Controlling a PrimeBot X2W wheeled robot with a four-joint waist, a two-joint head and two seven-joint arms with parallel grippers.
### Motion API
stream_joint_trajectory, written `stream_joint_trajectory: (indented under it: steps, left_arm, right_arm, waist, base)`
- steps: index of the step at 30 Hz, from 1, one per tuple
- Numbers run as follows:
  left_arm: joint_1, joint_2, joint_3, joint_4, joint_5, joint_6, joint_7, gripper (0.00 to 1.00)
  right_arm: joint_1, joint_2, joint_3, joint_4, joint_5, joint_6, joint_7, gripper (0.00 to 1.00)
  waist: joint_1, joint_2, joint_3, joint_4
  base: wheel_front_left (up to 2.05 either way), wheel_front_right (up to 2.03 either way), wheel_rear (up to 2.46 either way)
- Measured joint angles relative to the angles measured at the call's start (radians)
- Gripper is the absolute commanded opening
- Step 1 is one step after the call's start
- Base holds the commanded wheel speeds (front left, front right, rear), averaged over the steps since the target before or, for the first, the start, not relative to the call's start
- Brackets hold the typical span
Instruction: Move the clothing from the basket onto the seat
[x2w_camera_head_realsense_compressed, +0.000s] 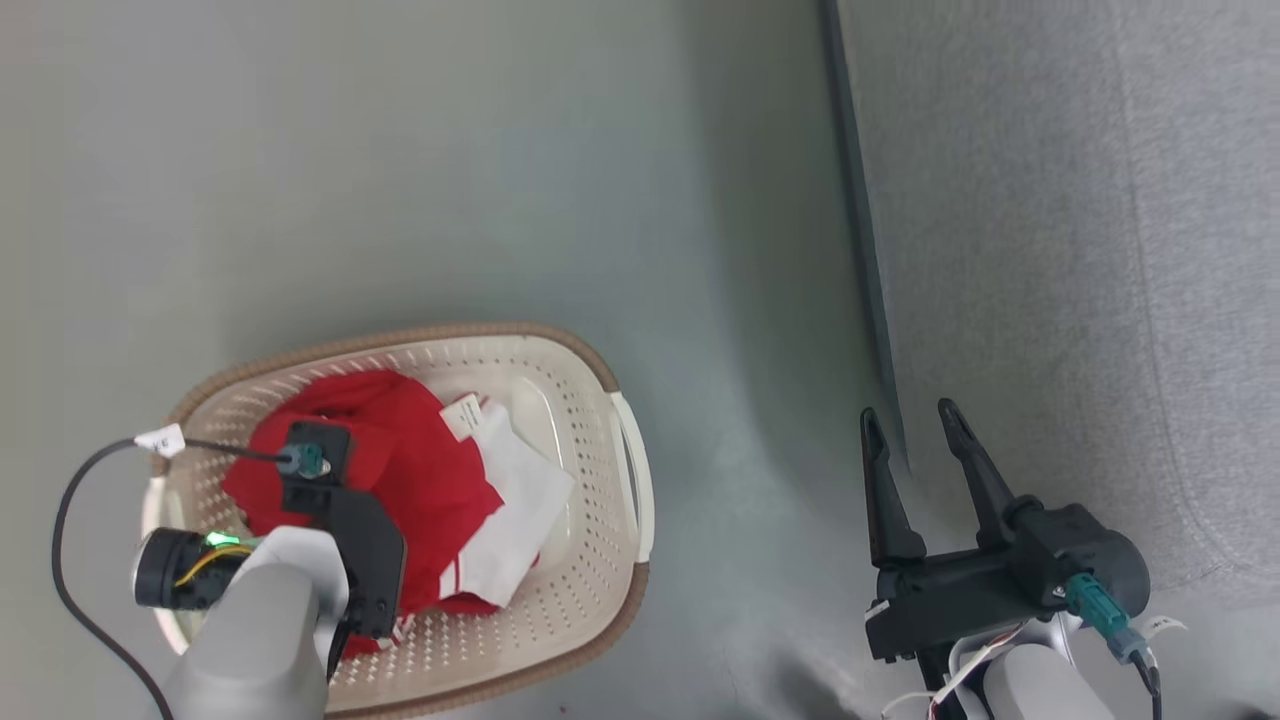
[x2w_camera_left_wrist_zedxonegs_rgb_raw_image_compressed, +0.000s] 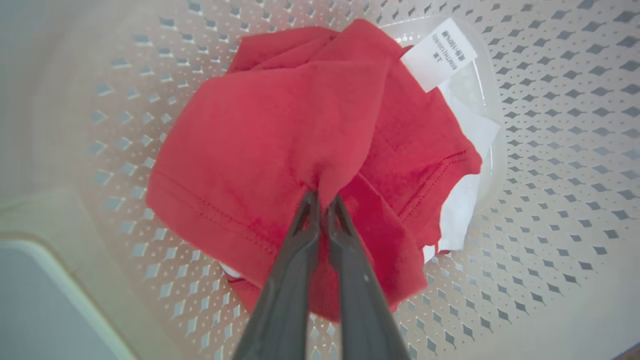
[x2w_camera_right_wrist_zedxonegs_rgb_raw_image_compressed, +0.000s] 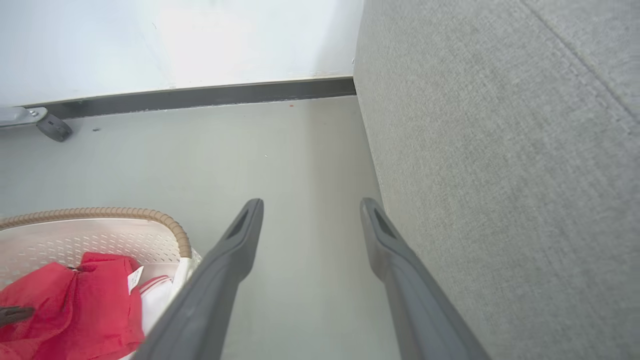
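A smooth, pale grey-green floor (x2w_camera_head_realsense_compressed: 450, 180) takes up most of the head view. In the right wrist view it ends at a dark skirting strip (x2w_camera_right_wrist_zedxonegs_rgb_raw_image_compressed: 200, 95) under a white wall (x2w_camera_right_wrist_zedxonegs_rgb_raw_image_compressed: 175, 40), with a small black caster wheel (x2w_camera_right_wrist_zedxonegs_rgb_raw_image_compressed: 54, 129) at the far left. The large grey woven-fabric seat (x2w_camera_head_realsense_compressed: 1050, 250) stands along the right side, its stitched seam running down it, and it is cut off by the frame edges.

The cream-white perforated plastic basket with the brown rim (x2w_camera_head_realsense_compressed: 580, 600) sits on the floor, well apart from the seat. The soft bright red clothing with white parts (x2w_camera_head_realsense_compressed: 420, 470) lies bunched inside it, a small white label (x2w_camera_left_wrist_zedxonegs_rgb_raw_image_compressed: 439, 54) showing at its edge. The print on the label is too small to read.

The left pincer (x2w_camera_left_wrist_zedxonegs_rgb_raw_image_compressed: 322, 197) points down into the basket, its two dark fingers nearly together and pinching a fold of red fabric at their tips. In the head view those fingers are hidden beneath the arm's own wrist. It is not clear whether the fabric is lifted off the basket floor, or how many garments there are.

The right pincer (x2w_camera_head_realsense_compressed: 907, 410) hangs over the floor just beside the seat's edge, fingers spread wide and holding nothing. Part of the basket is cut off in the right wrist view.
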Motion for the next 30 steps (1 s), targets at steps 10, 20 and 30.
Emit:
stream_joint_trajectory:
  steps: [10, 20, 30]
  left_arm:
    - [0.069, -0.005, -0.014, 0.002, 0.0, -0.026, -0.095, 0.0]
    - [0.13, -0.028, -0.017, -0.012, -0.008, -0.047, -0.202, 0.0]
    - [0.188, -0.039, -0.02, -0.057, -0.039, -0.069, -0.326, 0.0]
  right_arm:
    - [-0.009, 0.0, -0.015, 0.054, 0.028, -0.007, 0.0, 1.0]
    - [0.004, -0.001, -0.045, 0.105, 0.037, -0.007, 0.0, 1.0]
    - [0.092, -0.001, -0.074, 0.15, 0.041, -0.006, 0.0, 1.0]
  waist:
    - [-0.0001, -0.0001, -0.141, 0.029]
    - [-0.0001, -0.0001, -0.289, 0.062]
    - [0.0, -0.0001, -0.455, 0.1]
  base:
    - [0.0, 0.0, 0.0]
    - [0.0, 0.0, 0.0]
    - [0.0, 0.0, 0.0]
